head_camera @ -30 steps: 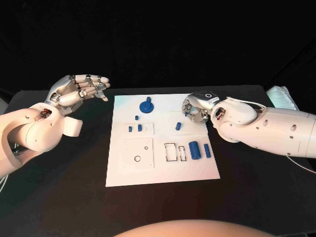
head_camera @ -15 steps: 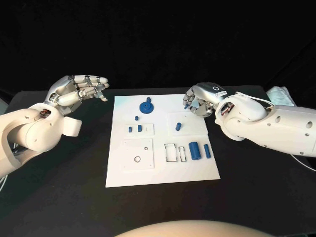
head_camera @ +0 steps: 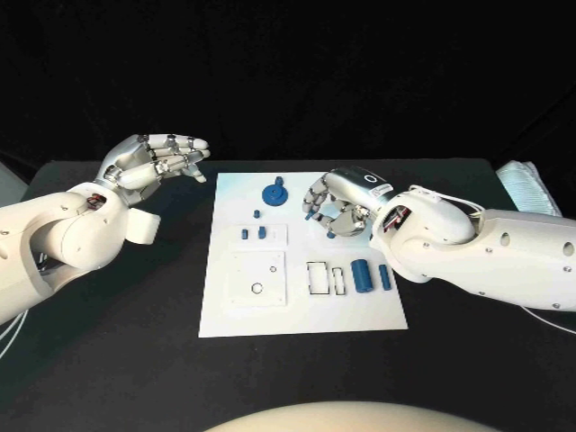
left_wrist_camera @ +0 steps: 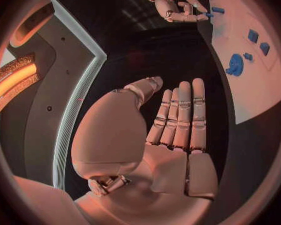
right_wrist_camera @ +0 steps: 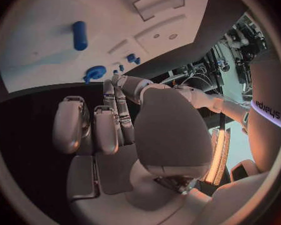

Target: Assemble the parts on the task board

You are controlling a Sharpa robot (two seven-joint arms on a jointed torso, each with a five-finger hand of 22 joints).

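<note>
The white task board point(head_camera: 301, 310) lies in the middle of the black table. On it are a blue gear-like part point(head_camera: 275, 193), small blue parts point(head_camera: 253, 232), a thick blue cylinder point(head_camera: 362, 274) and a thinner one point(head_camera: 384, 276). My right hand point(head_camera: 340, 202) hovers over the board's far right part, fingers pointing down and holding a small blue part point(head_camera: 329, 234). My left hand point(head_camera: 158, 157) is raised left of the board, empty, its fingers straight in the left wrist view point(left_wrist_camera: 178, 130). The right wrist view shows the cylinder point(right_wrist_camera: 80, 35) and gear point(right_wrist_camera: 95, 73).
The board has a square inset with a round hole point(head_camera: 257, 279) and rectangular slots point(head_camera: 317, 276) near its middle. A pale folded object point(head_camera: 528, 184) lies at the table's far right edge. Bare black table surrounds the board.
My right hand has moved from the board's right edge leftward over the board's far part. The left hand has stayed raised in about the same place.
</note>
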